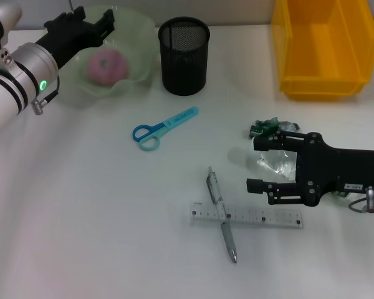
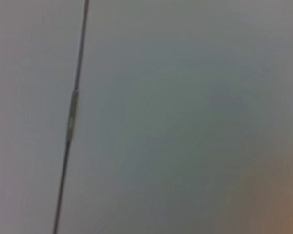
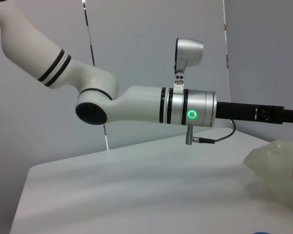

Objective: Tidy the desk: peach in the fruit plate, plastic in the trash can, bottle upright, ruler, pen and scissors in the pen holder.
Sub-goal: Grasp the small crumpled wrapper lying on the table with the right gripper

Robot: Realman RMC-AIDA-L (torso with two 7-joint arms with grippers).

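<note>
Bright, even overhead light falls on the desk (image 1: 81,205), with only faint soft shadows. The head view is sharp. The left wrist view shows a grey wall with a thin dark line.

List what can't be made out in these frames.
- Bottle: in no view; the right end effector and arm cover part of the desk.
- Plastic: head view, partly hidden between the open fingers; contact unclear.
- Left end effector: head view, over the fruit plate holding the peach; finger state unreadable.
- Left wrist view: only grey wall and a thin dark line.
- Fruit plate: right wrist view, cut by the edge.
</note>
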